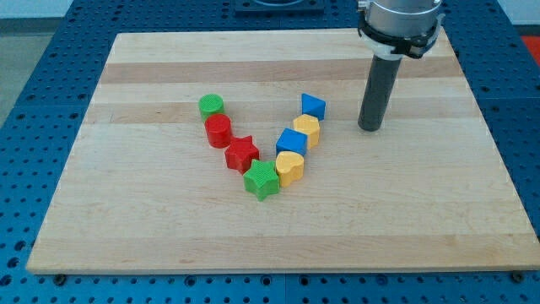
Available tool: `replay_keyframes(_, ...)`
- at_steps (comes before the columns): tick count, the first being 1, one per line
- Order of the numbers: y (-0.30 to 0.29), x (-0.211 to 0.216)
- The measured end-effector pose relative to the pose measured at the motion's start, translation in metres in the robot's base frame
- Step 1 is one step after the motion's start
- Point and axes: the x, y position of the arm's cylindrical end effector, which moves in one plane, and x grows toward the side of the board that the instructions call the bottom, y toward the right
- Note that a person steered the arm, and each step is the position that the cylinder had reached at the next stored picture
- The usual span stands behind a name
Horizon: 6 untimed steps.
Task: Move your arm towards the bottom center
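My tip (369, 127) rests on the wooden board (405, 219) at the view's upper right, right of the blocks. The blocks form a V near the middle. On its left arm lie a green cylinder (211, 105), a red cylinder (218, 131) and a red star (242, 153). A green star (261, 180) sits at the bottom of the V. On its right arm lie a yellow heart (289, 167), a blue block (291, 143), a yellow block (306, 130) and a blue triangle (313, 105). My tip stands about 55 px right of the blue triangle, touching no block.
The board lies on a blue perforated table (51, 101). The arm's grey flange (398, 21) hangs above the board's top right edge.
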Motion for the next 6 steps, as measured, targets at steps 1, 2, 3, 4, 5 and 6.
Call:
replay_keyframes(1,0.000,0.000)
replay_keyframes(2,0.000,0.047)
replay_keyframes(3,0.000,0.133)
replay_keyframes(4,-0.001,0.154)
replay_keyframes(5,-0.033,0.158)
replay_keyframes(6,-0.078,0.159)
